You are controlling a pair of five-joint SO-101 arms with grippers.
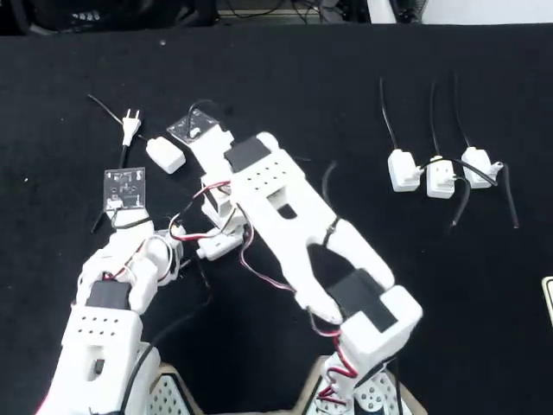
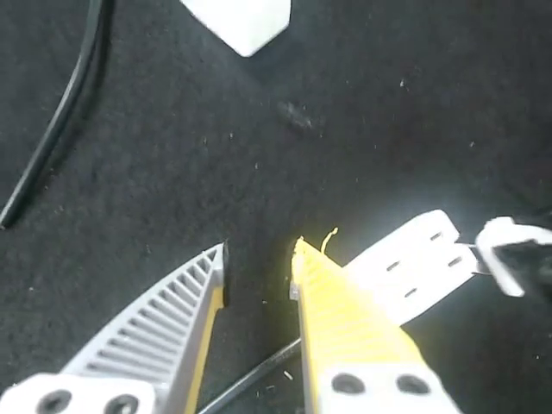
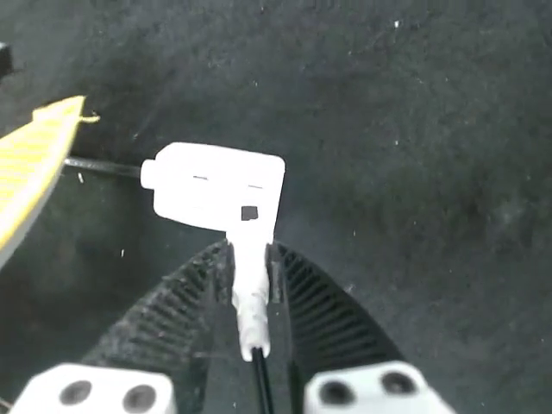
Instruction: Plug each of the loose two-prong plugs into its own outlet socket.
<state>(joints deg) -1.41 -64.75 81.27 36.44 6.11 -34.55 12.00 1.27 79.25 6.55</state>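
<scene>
One big black cloth-covered table (image 1: 285, 78) carries everything, and I'd call the job partway done. Well off to the side of the right tool (image 3: 250, 250) sits a row of three small white outlet sockets (image 1: 441, 177) with black cords. Extra cords seem to run into at least two of them, so I'd guess those are finished, though I can't tell for sure.

Next down is the white rectangular plastic socket block (image 3: 216, 185), right at the tip of the right tool. That tool's black ribbed jaws are clamped on the white two-prong plug (image 3: 250, 297) with its black cord. The plug's nose is just short of the block's side with its prongs still showing, so it isn't fully seated yet. The block has rounded corners, four thin slots on top and a stub with a cord out one end.

The left tool (image 2: 259, 259) is spread apart with nothing in it, hovering just beside that same block. Beyond it lies a second white socket block (image 1: 164, 154), looking unplugged. Near that is a small loose white plug (image 1: 131, 125) with two bare prongs, so I reckon at least one pairing is left.
</scene>
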